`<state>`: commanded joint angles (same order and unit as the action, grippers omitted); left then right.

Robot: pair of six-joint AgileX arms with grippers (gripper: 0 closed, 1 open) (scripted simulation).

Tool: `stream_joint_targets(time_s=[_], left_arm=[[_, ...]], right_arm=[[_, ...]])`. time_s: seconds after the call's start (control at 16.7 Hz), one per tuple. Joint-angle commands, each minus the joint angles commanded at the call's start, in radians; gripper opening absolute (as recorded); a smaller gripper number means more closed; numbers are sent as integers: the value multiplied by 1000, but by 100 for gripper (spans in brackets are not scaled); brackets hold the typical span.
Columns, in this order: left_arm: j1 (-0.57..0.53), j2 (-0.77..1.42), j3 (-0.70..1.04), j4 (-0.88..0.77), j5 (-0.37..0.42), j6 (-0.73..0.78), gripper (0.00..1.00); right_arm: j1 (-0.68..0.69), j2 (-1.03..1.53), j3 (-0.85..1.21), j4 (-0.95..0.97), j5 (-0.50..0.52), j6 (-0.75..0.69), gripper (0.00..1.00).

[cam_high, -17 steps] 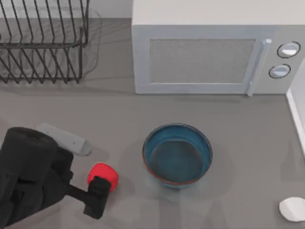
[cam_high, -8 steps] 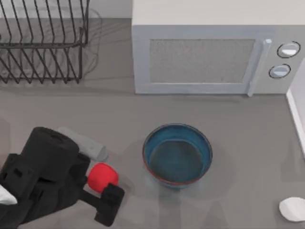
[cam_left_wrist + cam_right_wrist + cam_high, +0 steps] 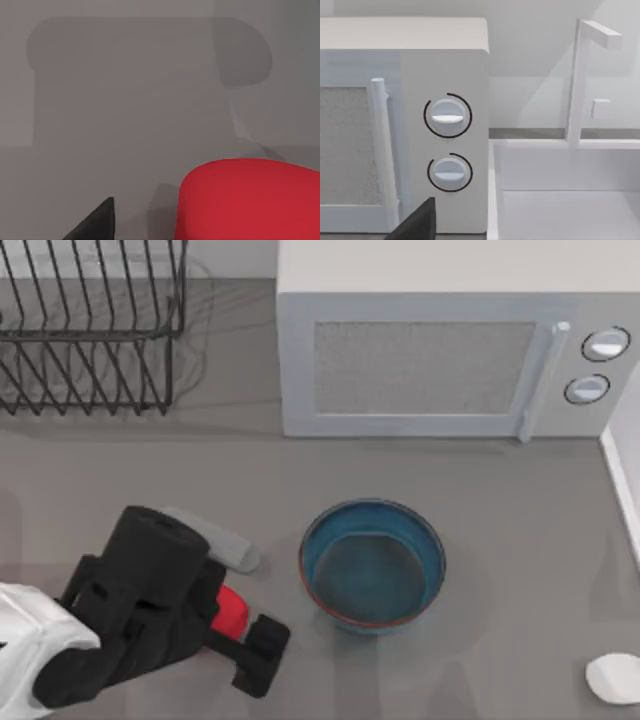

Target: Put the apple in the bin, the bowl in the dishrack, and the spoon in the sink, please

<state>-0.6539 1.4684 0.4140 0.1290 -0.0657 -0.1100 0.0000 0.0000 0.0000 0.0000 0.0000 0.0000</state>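
The red apple [image 3: 233,609] lies on the grey counter at the front left, partly under my left gripper [image 3: 250,610]. The gripper is open, with one finger on each side of the fruit. In the left wrist view the apple [image 3: 250,200] is close, beside a black fingertip [image 3: 95,225]. The teal bowl [image 3: 372,563] stands upright and empty just right of it. The white spoon [image 3: 612,677] lies at the front right corner. The black wire dishrack [image 3: 90,330] stands at the back left. The sink [image 3: 560,200] lies right of the microwave. The bin is out of view. One black fingertip [image 3: 417,222] of my right gripper shows.
A white microwave [image 3: 450,350] with its door closed fills the back middle, its two knobs [image 3: 447,117] facing the right wrist camera. A white faucet [image 3: 580,80] rises behind the sink. The sink's rim [image 3: 620,480] runs along the right edge.
My left gripper has slid to the right over the apple, so its fingers now straddle the fruit and hide most of it. The bowl and the spoon have stayed put.
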Motion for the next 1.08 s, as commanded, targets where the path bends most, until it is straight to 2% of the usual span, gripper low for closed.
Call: stream_joint_targets(time_s=[0.18, 0.48, 1.08], left_arm=[[7, 99, 1, 99, 5, 7, 100], [9, 113, 1, 112, 6, 9, 100], [9, 113, 1, 112, 6, 9, 25]], right_arm=[[0, 0, 0, 0, 0, 0, 100], [0, 0, 0, 0, 0, 0, 100], [0, 0, 0, 0, 0, 0, 100]])
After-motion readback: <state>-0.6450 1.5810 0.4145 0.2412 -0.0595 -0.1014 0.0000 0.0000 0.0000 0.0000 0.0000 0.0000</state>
